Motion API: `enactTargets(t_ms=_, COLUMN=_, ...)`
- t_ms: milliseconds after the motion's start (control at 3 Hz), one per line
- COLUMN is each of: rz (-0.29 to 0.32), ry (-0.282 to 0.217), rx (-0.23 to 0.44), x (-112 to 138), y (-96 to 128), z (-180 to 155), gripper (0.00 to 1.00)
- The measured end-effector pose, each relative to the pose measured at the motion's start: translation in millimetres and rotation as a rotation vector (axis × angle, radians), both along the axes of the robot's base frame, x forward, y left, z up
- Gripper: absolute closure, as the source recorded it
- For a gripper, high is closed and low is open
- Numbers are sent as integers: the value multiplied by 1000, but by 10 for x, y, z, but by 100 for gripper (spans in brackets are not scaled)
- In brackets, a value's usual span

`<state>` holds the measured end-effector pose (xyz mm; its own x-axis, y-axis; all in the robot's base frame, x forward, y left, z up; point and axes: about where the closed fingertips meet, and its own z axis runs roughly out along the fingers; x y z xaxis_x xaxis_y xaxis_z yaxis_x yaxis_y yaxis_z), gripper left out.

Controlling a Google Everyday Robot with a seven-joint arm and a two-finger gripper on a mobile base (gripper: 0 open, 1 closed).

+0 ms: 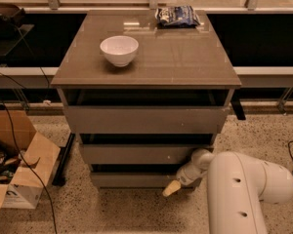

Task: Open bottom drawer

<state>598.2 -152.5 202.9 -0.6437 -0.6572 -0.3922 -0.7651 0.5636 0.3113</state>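
By bottom drawer (132, 180), right end: hand (171, 188).

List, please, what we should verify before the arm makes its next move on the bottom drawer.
1. Tool at target: ok; the tool sits low before the bottom drawer front, right of its middle.
2. Correct drawer: ok; it is the lowest, slimmest front.
3. Hold on the drawer: cannot tell.
4. Cardboard box: ok; it stands off to the left, apart from the drawer.
5. White bowl: ok; upright on the tabletop, away from its edges.
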Motion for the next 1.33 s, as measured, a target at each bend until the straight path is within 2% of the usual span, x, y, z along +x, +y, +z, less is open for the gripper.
enactTargets(t_ms=667, rz=0, ry=9, rx=0, x=1, y=4, z=51, gripper=65)
enactTargets(t_ms=1000, rz=0, ry=9, rx=0, x=1, y=5, z=51, gripper=69)
enactTargets(t_ms=1333, rz=0, ry=9, rx=0, x=0, y=5, z=51, gripper=46)
